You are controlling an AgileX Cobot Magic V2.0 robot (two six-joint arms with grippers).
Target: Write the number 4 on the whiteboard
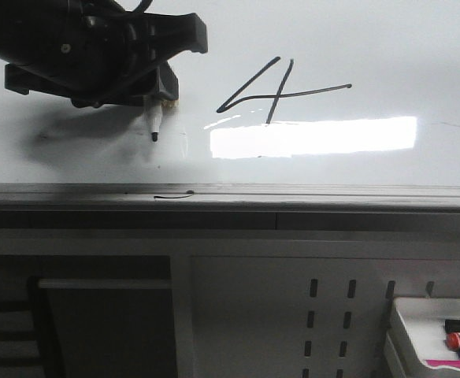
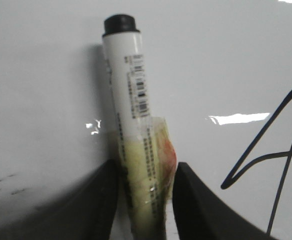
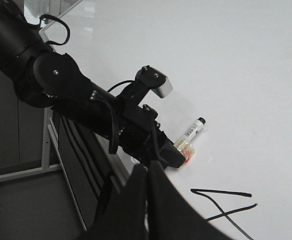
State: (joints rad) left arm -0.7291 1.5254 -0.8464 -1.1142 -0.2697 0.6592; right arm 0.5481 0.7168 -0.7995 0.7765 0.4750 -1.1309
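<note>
whiteboard: large glossy white board, grey rim along its near edge; a bright glare strip lies across it toward the near edge.
number 4: thin black strokes, slanted, crossbar running far toward the right edge; sits about mid-board, just beyond the glare strip.
left gripper: clamped on a marker, a finger pressing on each side of its taped lower barrel; positioned toward the left edge of the board, left of the numeral.
marker: white barrel with printed barcode, black tip; tip near the board surface, contact cannot be judged; clear of the numeral's strokes.
right gripper: fingers pressed together with nothing between them, held back away from the board.
rim mark: short flat black squiggle on the grey near rim.
tray: small white tray below the board at the near right corner, holding markers.
</note>
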